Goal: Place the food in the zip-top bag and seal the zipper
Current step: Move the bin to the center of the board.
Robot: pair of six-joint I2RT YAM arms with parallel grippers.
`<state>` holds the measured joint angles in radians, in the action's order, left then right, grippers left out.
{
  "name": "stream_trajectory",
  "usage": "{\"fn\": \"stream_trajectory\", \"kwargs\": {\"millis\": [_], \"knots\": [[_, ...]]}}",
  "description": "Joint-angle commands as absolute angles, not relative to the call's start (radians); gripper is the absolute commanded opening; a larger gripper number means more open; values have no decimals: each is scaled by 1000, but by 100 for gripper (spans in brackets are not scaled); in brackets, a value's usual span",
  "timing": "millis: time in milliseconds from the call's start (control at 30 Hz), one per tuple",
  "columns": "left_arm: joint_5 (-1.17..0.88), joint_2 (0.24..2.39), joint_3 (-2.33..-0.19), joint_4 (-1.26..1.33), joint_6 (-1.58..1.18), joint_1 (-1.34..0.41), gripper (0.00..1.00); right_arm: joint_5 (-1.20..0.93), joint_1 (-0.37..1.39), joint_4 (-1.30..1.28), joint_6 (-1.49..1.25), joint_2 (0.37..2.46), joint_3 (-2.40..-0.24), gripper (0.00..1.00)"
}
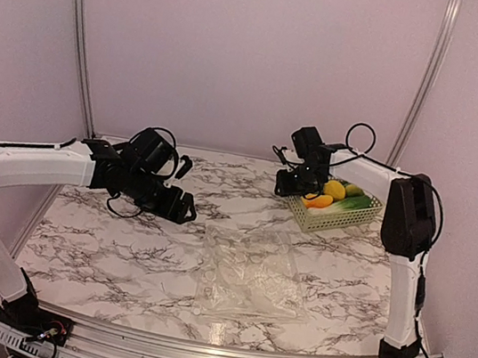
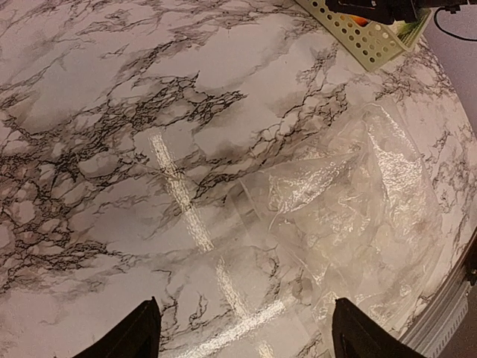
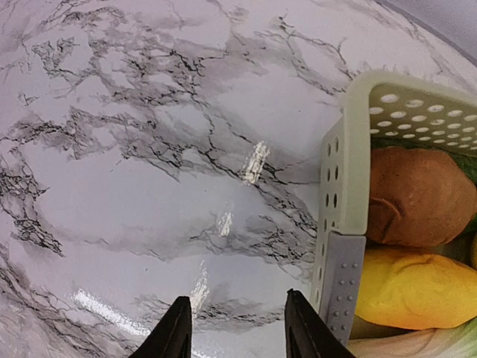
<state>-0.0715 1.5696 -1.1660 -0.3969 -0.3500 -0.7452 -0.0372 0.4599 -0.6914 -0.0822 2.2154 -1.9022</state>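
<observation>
The clear crinkly zip-top bag (image 1: pixel 247 275) lies flat and empty on the marble table, front centre; it also shows in the left wrist view (image 2: pixel 358 201). I cannot make out its zipper. The food sits in a pale green slotted basket (image 1: pixel 364 217) at the back right: yellow lemon (image 1: pixel 334 190), orange piece (image 1: pixel 319 200), green leek (image 1: pixel 354 201). My left gripper (image 1: pixel 183 207) hovers left of the bag, open and empty (image 2: pixel 246 335). My right gripper (image 1: pixel 287 186) is closing and empty (image 3: pixel 238 332), just left of the basket's rim (image 3: pixel 358 149). A brown round item (image 3: pixel 417 198) and a yellow piece (image 3: pixel 417 291) lie inside.
The basket (image 2: pixel 365 41) stands near the table's back right edge. A metal rail (image 1: pixel 195 353) runs along the front edge, just in front of the bag. Walls close the table at back and sides.
</observation>
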Motion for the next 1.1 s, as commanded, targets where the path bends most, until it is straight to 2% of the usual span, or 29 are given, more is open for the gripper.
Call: {"fn": "stream_trajectory", "kwargs": {"millis": [0,467,833,1000,1067], "knots": [[-82,1524,-1141,-434,-364,-750,82,-12,453,-727,-85,2215,-1940,40],[-127,1539,-1140,-444,-356,-752,79,49,454,-694,-50,2161,-1956,37],[-137,1529,-1144,-449,-353,-759,79,120,453,-729,-48,2224,-1935,42],[-136,1524,-1140,-447,-353,-761,79,105,454,-733,-43,2217,-1889,38],[-138,1524,-1140,-446,-354,-762,79,101,454,-736,-39,2205,-1866,33]]}}
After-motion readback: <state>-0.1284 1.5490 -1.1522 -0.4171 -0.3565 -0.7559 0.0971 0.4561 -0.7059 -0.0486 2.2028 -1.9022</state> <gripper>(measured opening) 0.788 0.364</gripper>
